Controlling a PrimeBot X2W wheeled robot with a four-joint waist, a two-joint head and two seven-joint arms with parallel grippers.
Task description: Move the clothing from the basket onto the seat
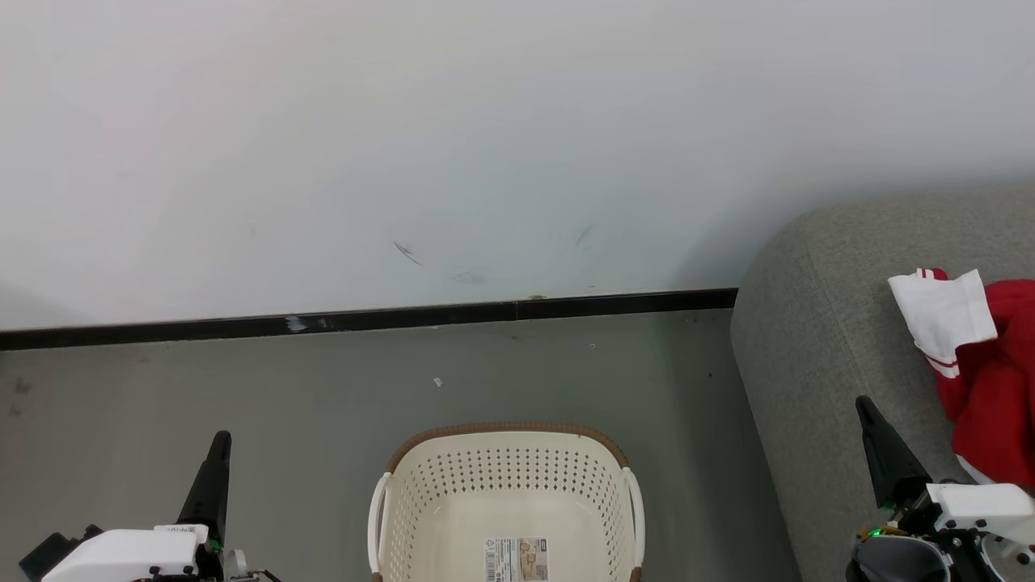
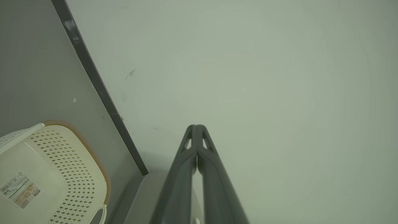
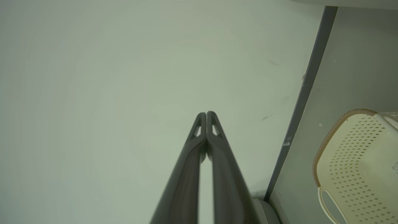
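Nearest the robot, the left gripper [image 1: 220, 440] hangs over the floor [image 1: 242, 388] to the left of the basket [image 1: 508, 430]. Its two dark fingers are pressed together and hold nothing. The right gripper [image 1: 863, 402] is likewise closed on nothing. It stands above the front part of the seat [image 1: 808, 339], near the clothing [image 1: 990, 388], with grey upholstery showing between the two.

The basket sits on the floor between the two arms. Its perforated cream walls and its bottom are in plain sight, and a label sticker [image 1: 516, 559] lies on the bottom. Its brown rim curves along the far side, and a pale handle stands at each side.

A strip of grey floor separates the basket's right handle from the rounded corner of the seat, so they are apart. A wider stretch of floor lies to the basket's left and beyond it.

The clothing lies bunched on the seat at the right edge of the head view, red fabric with a white panel [image 1: 942, 311] and striped trim folded over its far end.

Farther off, a black baseboard [image 1: 364, 322] runs along the foot of a pale, lightly scuffed wall [image 1: 485, 121] and meets the seat's far corner.
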